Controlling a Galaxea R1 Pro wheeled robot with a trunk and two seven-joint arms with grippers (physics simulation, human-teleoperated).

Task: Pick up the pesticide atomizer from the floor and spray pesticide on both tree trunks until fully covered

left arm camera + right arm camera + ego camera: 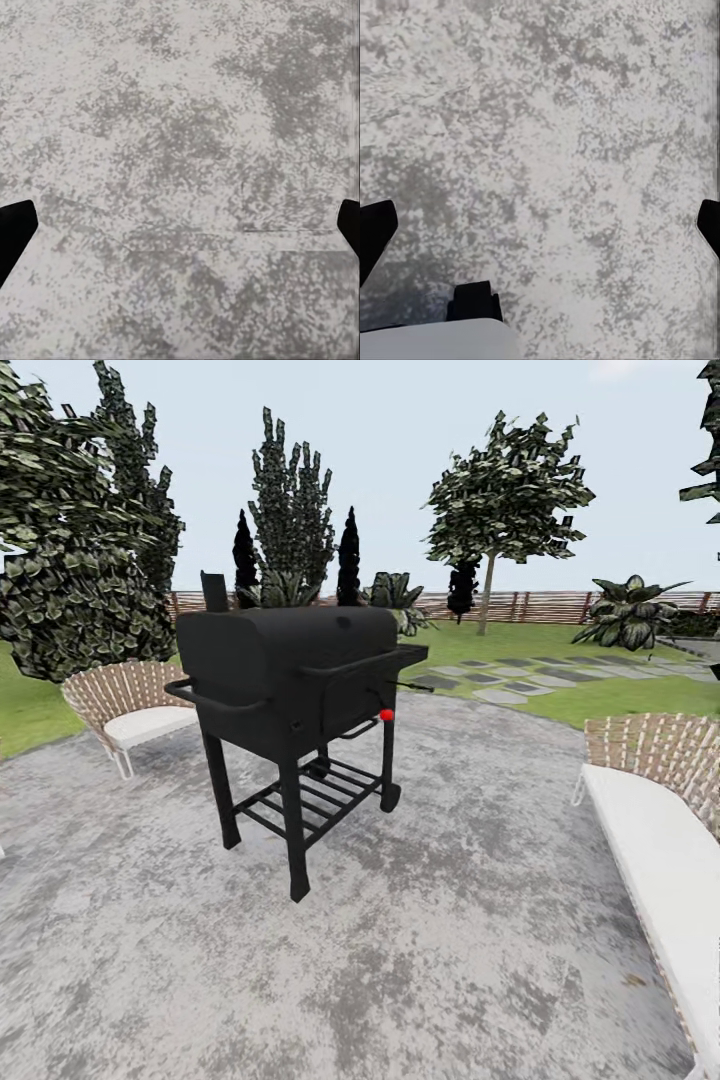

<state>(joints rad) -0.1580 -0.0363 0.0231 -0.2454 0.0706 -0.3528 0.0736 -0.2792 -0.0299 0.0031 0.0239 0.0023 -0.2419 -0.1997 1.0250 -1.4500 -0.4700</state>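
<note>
A black grill (300, 700) is standing on the grey patio (450, 940). Both grippers (180, 225) (540, 225) are hanging spread wide over paving. One tree (505, 490) is rising from the lawn (520, 640) by the fence (540, 605).

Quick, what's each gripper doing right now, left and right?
Left gripper: open, holding nothing, above mottled grey stone paving.
Right gripper: open, holding nothing, above the same paving.

Grill (300, 690) between chairs (left (125, 705), right (665, 830))
</note>
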